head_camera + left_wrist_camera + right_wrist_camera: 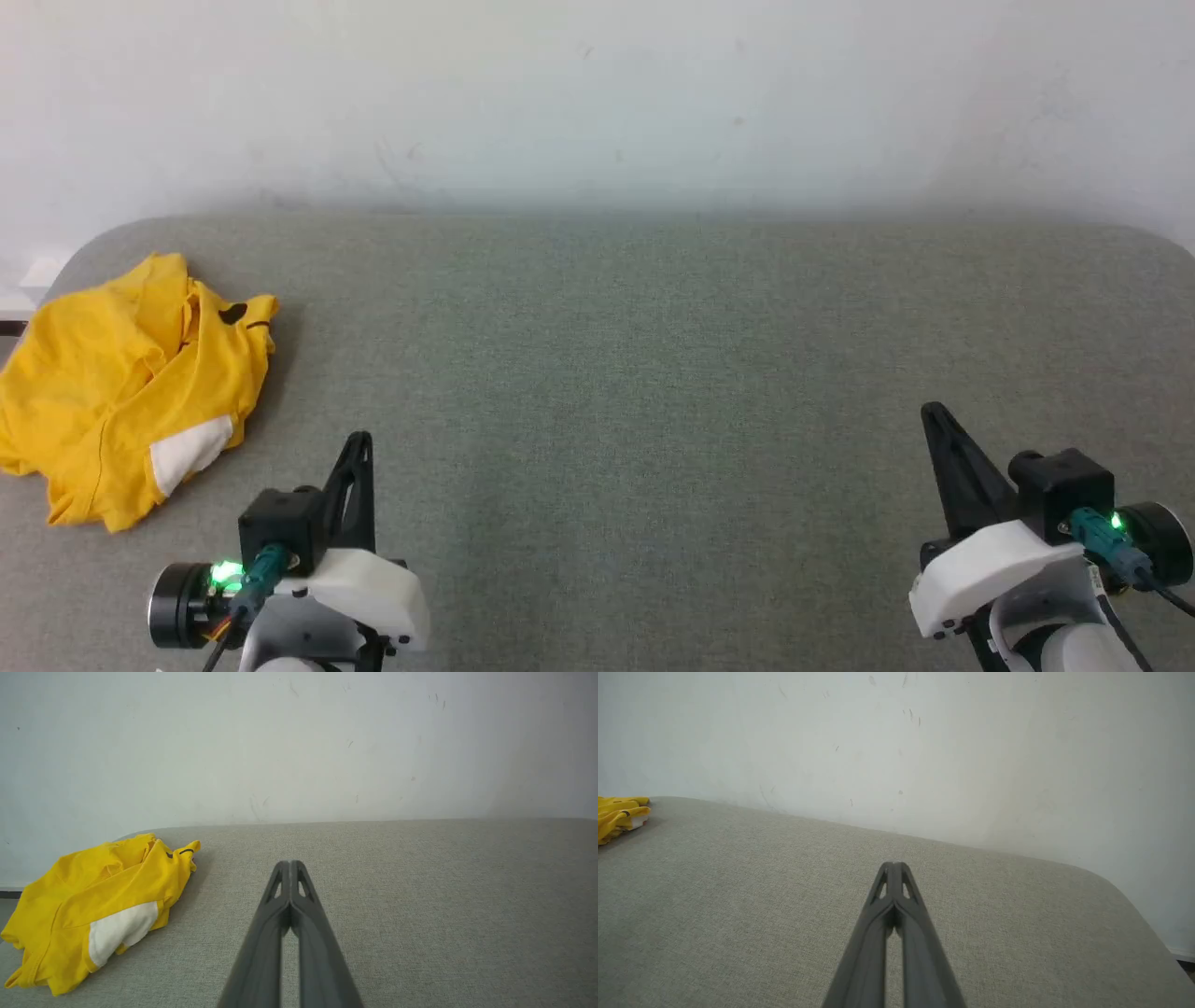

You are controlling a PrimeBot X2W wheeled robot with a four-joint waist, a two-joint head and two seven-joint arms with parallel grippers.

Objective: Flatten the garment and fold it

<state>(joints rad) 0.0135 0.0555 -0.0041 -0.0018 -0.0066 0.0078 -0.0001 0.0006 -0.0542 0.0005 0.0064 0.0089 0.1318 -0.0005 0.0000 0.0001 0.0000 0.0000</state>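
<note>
Currently the yellow T-shirt point(131, 392) lies in a crumpled heap on the far left of the grey fabric-topped counter point(635, 373), close to that side's rounded back corner. It is bunched and creased, with folds running across it. A white patch point(191, 450) of the print shows near its front edge and a small black mark point(233, 313) near its back edge. Its left side reaches the counter's edge; whether it hangs over cannot be told.

At the lower left of the head view, the left pincer point(362, 441) is clenched, its two dark fingers pressed together into a single point and grasping nothing. It sits just to the right of the T-shirt, near but not touching. The left wrist view shows the same closed tips point(289, 865) above bare fabric, with the heap off to their left.

Well apart at the lower right, the right pincer point(934, 415) is likewise clenched and empty, fingers pointing toward the plain white wall point(597, 93) behind the counter. From its wrist view, the shut tips point(894, 865) hover over bare counter, and only a sliver of the T-shirt point(619, 812) peeks in at the left border.
</note>
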